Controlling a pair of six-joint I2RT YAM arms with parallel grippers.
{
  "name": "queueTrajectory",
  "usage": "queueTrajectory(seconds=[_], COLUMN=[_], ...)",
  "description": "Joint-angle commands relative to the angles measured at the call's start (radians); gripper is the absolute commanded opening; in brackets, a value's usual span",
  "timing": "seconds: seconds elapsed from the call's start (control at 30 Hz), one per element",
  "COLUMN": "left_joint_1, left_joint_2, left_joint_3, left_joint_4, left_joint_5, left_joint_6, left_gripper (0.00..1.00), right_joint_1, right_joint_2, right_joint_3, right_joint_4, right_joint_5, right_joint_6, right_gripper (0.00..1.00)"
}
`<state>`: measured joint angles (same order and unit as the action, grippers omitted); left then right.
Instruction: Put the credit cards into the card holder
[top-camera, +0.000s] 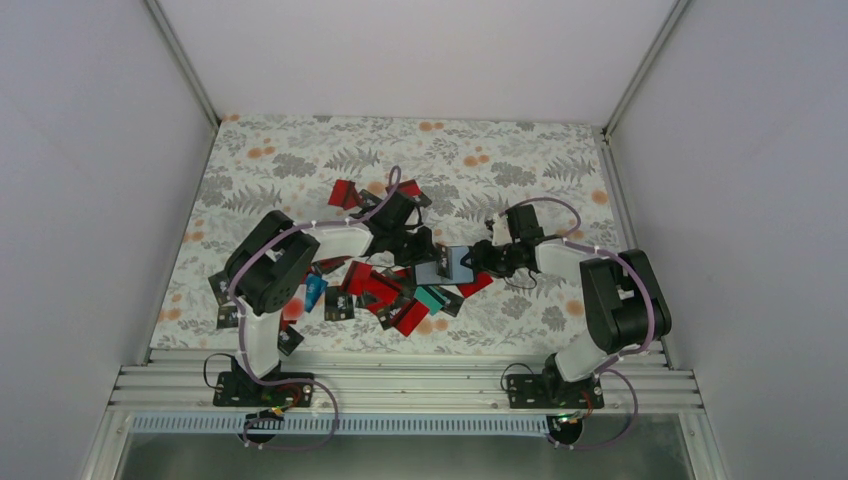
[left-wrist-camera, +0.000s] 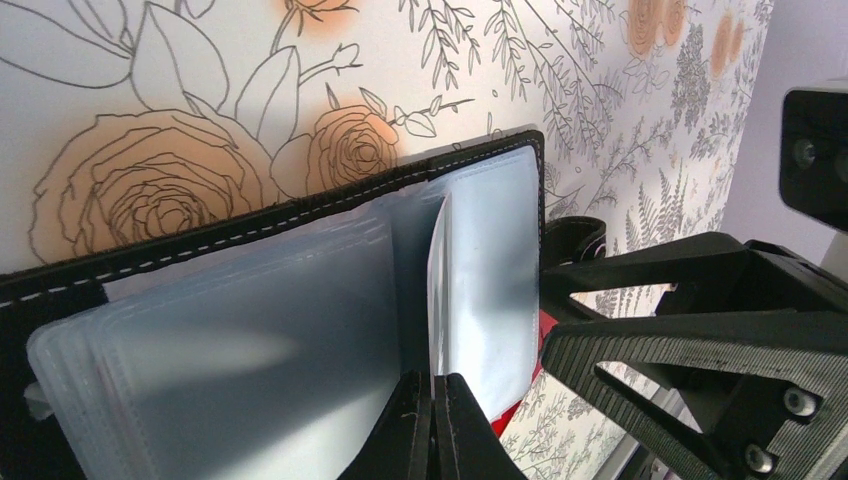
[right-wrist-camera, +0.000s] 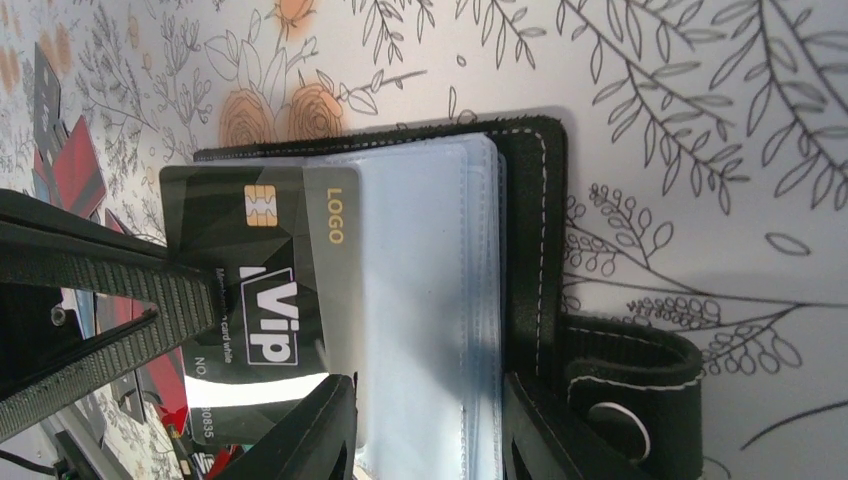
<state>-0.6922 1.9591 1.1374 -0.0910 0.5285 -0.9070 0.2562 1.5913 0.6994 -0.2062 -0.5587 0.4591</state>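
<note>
Left gripper (left-wrist-camera: 432, 425) is pinched shut on what looks to be the black VIP card (right-wrist-camera: 262, 290), whose far end lies partly under a clear sleeve (right-wrist-camera: 420, 280) of the open card holder (right-wrist-camera: 530, 230), which sits mid-table between both arms. Right gripper (right-wrist-camera: 428, 392) stands part open over the holder's near edge, clamping nothing I can see. The card could snag the sleeve mouth, buckle the leaf, or slip between leaves instead of into a pocket. An unpinned holder might slide, and the fingers are close enough to clash. Loose credit cards (top-camera: 385, 290) litter a floral tablecloth (top-camera: 300, 160), which probably rucks easily, inside plain white walls (top-camera: 420, 50).
</note>
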Motion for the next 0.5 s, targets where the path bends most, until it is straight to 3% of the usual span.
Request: queueTrajectory(seconds=[0.0, 0.47], left_joint_1=[-0.013, -0.033], left_joint_2=[0.032, 0.065], left_joint_3=[0.022, 0.036], left_joint_4=[0.008, 0.018], left_joint_5=[-0.012, -0.007], left_joint_6=[-0.014, -0.030], left_gripper=[0.02, 0.02], right_joint_1=[-0.004, -0.005], right_joint_2=[-0.021, -0.022], right_joint_3=[-0.030, -0.036], right_joint_4=[-0.034, -0.025], right_joint_5=[-0.014, -0.020], right_joint_6=[-0.004, 0.001], right_gripper=[0.39, 0.39])
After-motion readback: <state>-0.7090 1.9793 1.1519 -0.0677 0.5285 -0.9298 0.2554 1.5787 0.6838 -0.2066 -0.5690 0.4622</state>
